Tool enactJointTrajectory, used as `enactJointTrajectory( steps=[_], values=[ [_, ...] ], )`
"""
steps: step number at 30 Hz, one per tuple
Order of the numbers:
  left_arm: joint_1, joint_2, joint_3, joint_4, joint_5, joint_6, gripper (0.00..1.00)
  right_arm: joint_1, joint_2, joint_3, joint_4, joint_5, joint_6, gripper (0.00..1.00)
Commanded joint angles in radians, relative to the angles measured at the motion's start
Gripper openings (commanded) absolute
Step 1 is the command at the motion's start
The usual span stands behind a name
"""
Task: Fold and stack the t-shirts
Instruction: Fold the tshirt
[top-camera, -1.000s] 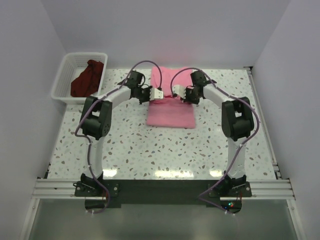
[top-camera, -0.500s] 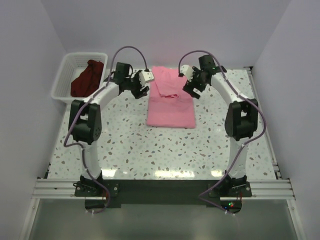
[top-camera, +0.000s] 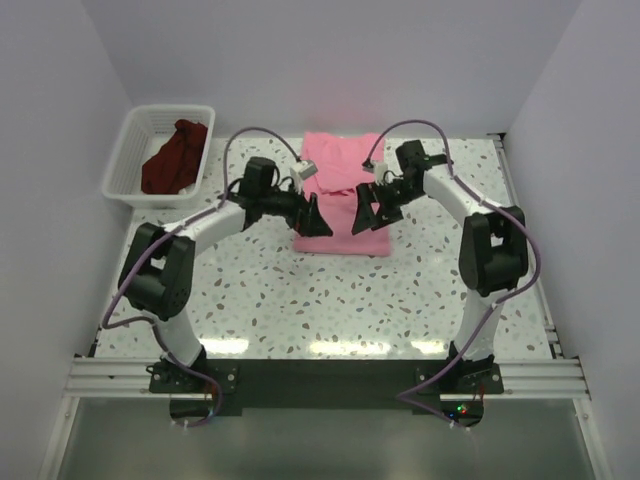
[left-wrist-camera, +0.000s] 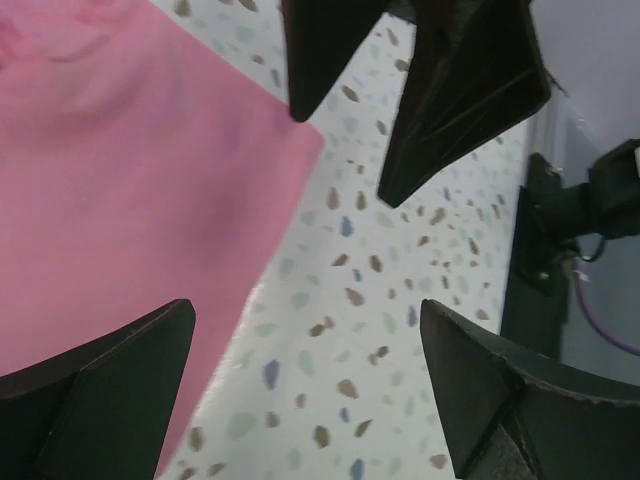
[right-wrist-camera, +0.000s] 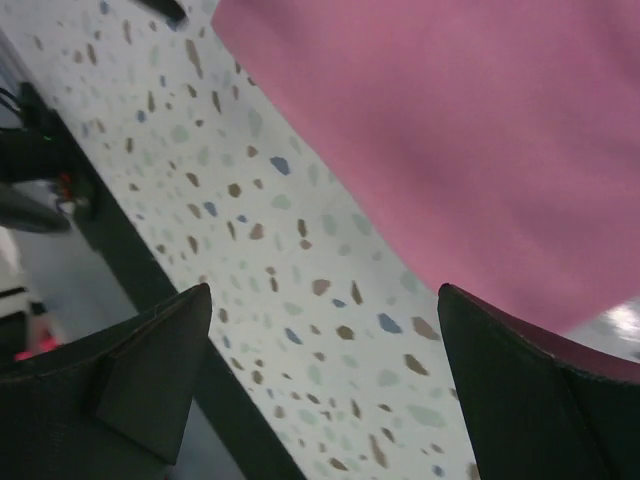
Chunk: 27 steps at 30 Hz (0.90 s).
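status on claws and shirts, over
Left claw and right claw open, over pink t-shirt near corners. Maroon t-shirt bunched in basket. Nothing blocking.

Pink t-shirt (top-camera: 340, 236) on speckled table (top-camera: 300, 300)

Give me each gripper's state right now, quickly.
Left gripper: open, holding nothing, over the left part of the pink t-shirt.
Right gripper: open, holding nothing, over its right part.
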Motion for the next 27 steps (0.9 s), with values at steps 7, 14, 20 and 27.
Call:
enactJointTrajectory(
  steps=[7,14,20,27],
  values=[
    [-0.099,0.142,-0.133,0.46,0.193,-0.645,1.0,0.003,0.018,-0.146,0.289,-0.347,0.451,0.99],
    [-0.083,0.269,-0.139,0.503,0.2,-0.745,1.0,0.003,0.113,-0.236,0.404,-0.435,0.565,0.99],
    [0.011,0.329,-0.175,0.428,0.173,-0.676,1.0,-0.061,0.237,-0.252,0.343,-0.424,0.493,0.99],
    [0.055,0.355,-0.228,0.417,0.174,-0.621,1.0,-0.132,0.3,-0.253,0.201,-0.395,0.35,0.98]
  ],
)
